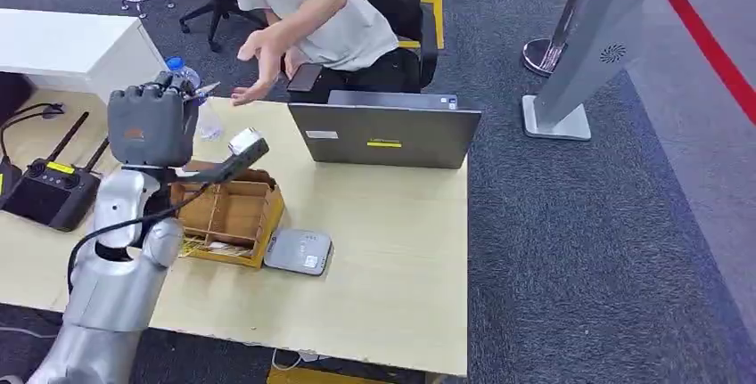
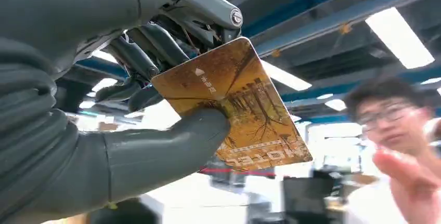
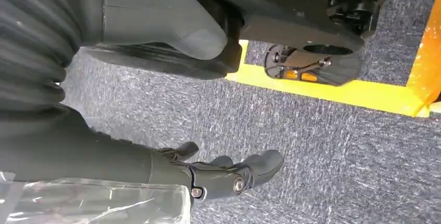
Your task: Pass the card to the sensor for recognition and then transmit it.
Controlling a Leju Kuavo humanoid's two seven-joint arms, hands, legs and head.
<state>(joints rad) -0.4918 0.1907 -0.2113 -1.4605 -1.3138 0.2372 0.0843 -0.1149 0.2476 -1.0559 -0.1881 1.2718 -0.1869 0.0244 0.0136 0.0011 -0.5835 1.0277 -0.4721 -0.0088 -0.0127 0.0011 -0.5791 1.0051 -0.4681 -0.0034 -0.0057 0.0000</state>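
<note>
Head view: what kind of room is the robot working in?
Probably an office or lab used for demos. A pale wooden desk carries a laptop and a small grey card sensor; dark carpet covers the floor, and a person sits on an office chair behind the desk.

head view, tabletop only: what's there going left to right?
Black remote → robot hand → cardboard box → grey card reader → laptop.

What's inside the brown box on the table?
The brown box has cardboard dividers making open compartments, and yellowish bits lie along its near edge. The left robot hand and arm cover its left part, so that stays hidden.
</note>
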